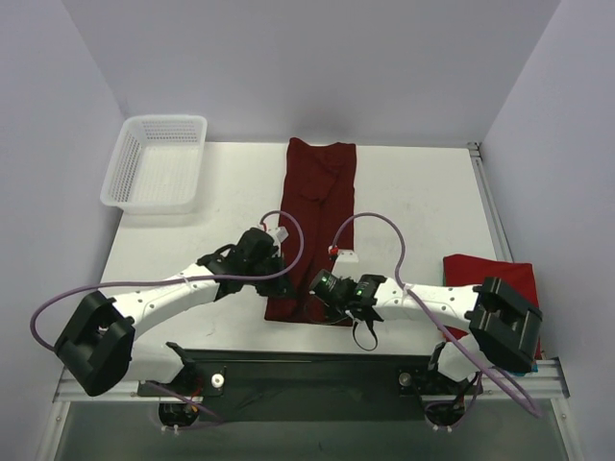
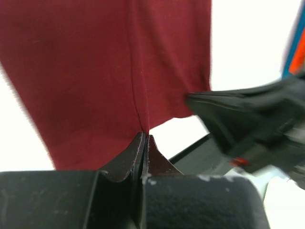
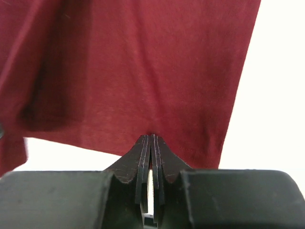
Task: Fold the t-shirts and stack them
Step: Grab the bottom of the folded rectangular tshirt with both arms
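Observation:
The dark maroon t-shirt (image 1: 320, 206) lies as a long narrow strip down the middle of the table. My left gripper (image 1: 280, 273) is at its near left corner. In the left wrist view the jaws (image 2: 144, 137) are shut, with the shirt's (image 2: 95, 71) near edge pinched at their tips. My right gripper (image 1: 321, 282) is at the near hem just to the right. Its jaws (image 3: 151, 138) are shut on the hem of the shirt (image 3: 143, 71). A brighter red t-shirt (image 1: 492, 274) lies folded at the right edge. The green t-shirt is out of view.
A white mesh basket (image 1: 157, 163) stands at the back left of the white table (image 1: 423, 202). My right gripper's body shows blurred in the left wrist view (image 2: 248, 124), close beside the left one. The table's near edge with the arm bases runs just in front of the shirt's hem.

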Robot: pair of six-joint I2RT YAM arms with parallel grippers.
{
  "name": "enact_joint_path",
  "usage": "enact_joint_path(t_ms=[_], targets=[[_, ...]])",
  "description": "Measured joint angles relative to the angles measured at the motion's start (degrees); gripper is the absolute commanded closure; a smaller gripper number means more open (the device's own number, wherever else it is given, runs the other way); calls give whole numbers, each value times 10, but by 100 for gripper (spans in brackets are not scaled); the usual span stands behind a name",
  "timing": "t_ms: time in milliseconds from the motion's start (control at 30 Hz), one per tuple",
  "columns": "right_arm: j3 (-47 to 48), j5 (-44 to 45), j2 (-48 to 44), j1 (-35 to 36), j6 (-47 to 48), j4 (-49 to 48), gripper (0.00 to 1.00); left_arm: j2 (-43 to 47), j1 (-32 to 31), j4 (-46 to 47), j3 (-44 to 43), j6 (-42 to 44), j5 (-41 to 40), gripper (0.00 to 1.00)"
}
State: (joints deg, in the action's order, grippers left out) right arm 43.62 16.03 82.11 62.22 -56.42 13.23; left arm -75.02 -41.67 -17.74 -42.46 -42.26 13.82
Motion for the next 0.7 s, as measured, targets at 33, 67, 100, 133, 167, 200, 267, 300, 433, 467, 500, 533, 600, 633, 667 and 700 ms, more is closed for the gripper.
enact_joint_path(t_ms=[33,67,100,133,167,200,267,300,433,467,500,533,600,633,667,700], targets=[[-3,-3,7,0,-2,-3,98,-3,-9,1,-7,0,-1,100],[-6,-7,15,0,-3,-8,98,-7,-17,3,-13,0,-1,100],[-7,-10,21,1,-4,-12,98,-10,-23,5,-17,0,-2,100],[-9,-14,27,1,-5,-15,98,-15,-30,7,-22,0,-3,100],[-11,-16,31,1,-6,-17,98,-19,-36,10,-25,-1,-3,100],[-14,-17,32,1,-7,-21,98,-25,-42,13,-27,-1,-3,100],[-19,-19,33,2,-8,-26,98,-37,-52,21,-28,-3,-3,100],[-22,-19,33,2,-10,-28,98,-44,-57,22,-28,-4,-4,100],[-31,-19,24,2,-13,-35,96,-77,-73,34,-29,-6,-5,78],[-33,-19,20,2,-13,-35,95,-85,-76,39,-29,-7,-3,72],[-36,-19,16,2,-13,-35,93,-93,-78,45,-29,-7,-1,64],[-39,-19,10,2,-14,-33,92,-99,-81,52,-28,-8,2,58],[-42,-19,-4,3,-16,-31,89,-106,-83,64,-28,-9,9,45],[-44,-19,-14,4,-17,-29,88,-106,-84,70,-26,-11,12,43],[-45,-19,-25,5,-18,-26,86,-106,-84,76,-26,-11,13,41],[-46,-19,-38,5,-19,-23,84,-104,-85,80,-26,-10,14,41]])
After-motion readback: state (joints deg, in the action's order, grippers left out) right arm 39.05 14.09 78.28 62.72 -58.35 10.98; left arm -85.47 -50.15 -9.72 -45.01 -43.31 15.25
